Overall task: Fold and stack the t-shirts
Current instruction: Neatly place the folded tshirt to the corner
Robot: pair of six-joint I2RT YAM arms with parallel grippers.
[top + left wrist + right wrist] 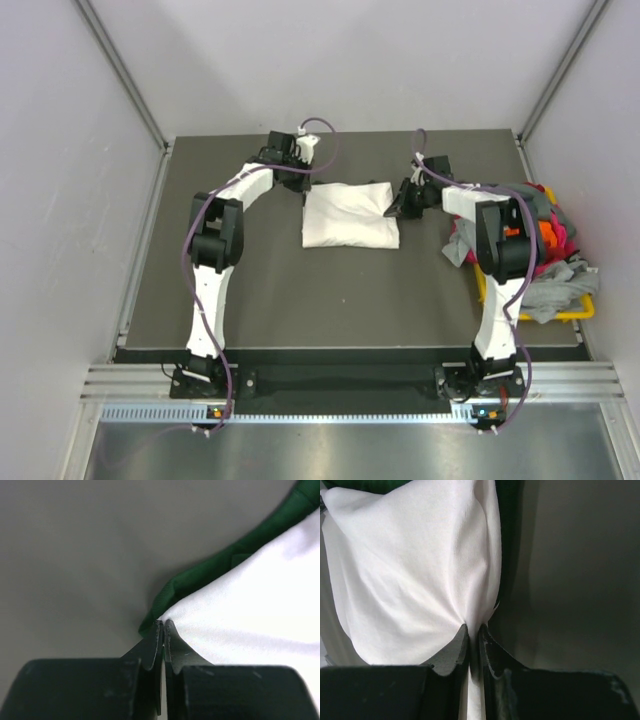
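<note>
We see the white t-shirt (350, 215) folded near the table's (300, 290) far edge. The left end effector (163, 625) is clamped tight on its green-trimmed corner, and the right end effector (472, 628) is pinched closed on its opposite side. Other t-shirts (560, 280) are heaped at the right edge.

A plain white folded cloth t-shirt (350, 215), edged in dark green, lies on a matte dark grey table top (300, 290). A heap of grey, orange and pink cloth tees (550, 238) fills a bright yellow plastic bin (583, 314). The left robot arm (207, 300) and right robot arm (497, 318) are white with black joints.
</note>
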